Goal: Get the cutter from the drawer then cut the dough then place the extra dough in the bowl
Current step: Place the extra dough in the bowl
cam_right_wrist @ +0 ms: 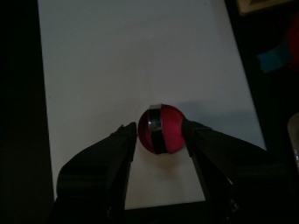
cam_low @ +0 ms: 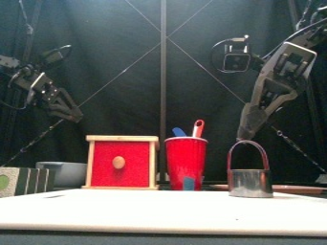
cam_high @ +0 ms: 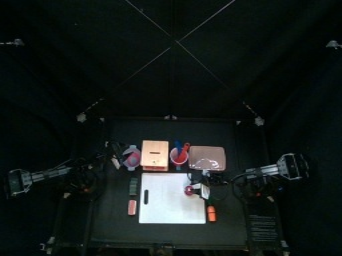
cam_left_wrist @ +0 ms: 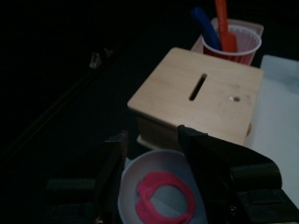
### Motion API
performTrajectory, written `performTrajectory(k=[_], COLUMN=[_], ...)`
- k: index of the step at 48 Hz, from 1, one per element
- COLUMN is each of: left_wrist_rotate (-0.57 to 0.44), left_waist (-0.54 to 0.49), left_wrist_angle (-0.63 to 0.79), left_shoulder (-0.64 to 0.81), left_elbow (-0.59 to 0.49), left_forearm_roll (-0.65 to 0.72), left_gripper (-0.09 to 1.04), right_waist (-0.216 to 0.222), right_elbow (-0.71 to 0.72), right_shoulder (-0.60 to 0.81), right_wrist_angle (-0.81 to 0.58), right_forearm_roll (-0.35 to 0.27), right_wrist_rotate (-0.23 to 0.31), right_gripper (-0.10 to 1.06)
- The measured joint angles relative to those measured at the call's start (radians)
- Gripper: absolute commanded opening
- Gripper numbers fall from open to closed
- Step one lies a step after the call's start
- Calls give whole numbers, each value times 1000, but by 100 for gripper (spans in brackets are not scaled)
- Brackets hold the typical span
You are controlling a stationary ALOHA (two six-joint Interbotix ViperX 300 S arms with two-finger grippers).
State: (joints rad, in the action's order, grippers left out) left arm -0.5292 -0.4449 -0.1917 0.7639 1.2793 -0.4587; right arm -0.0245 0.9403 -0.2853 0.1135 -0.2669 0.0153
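A pink dough ring lies in the bowl. The jaws of the left gripper gape empty above it. The right gripper, jaws equally wide, hangs over the cutter.

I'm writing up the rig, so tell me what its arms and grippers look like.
Two slim, jointed black arms, the left arm and right arm, with pale plates near the wrists. The left gripper and right gripper each have two broad black jaws narrowing toward the tips.
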Motion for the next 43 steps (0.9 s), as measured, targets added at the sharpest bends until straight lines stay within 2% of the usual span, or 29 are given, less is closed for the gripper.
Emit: performTrajectory(k=[4, 12, 17, 23, 31, 43], left_wrist_rotate=[0, 0, -2, -2, -2, -2], left_waist=[55, 221, 345, 465, 548, 586], left_wrist_angle=[-52, -141, -206, -282, -353, -388], left_shoulder=[0, 0, 0, 0, 0, 0], left_elbow=[-2, -5, -17, -23, -32, -51], left_forearm_roll=[-8, -15, -15, -8, 5, 37], left_gripper=[85, 85, 85, 85, 85, 85], right_waist=[6, 12, 14, 18, 48, 63], right_elbow=[-11, -41, -49, -29, 31, 43], right_shoulder=[2, -6, -23, -51, -78, -78], right_wrist_angle=[-9, -64, -186, -374, -560, -595], right_forearm_roll=[20, 115, 178, 222, 235, 235], right_wrist_rotate=[-12, -8, -6, -9, -2, -2], right_gripper=[82, 82, 82, 82, 82, 82])
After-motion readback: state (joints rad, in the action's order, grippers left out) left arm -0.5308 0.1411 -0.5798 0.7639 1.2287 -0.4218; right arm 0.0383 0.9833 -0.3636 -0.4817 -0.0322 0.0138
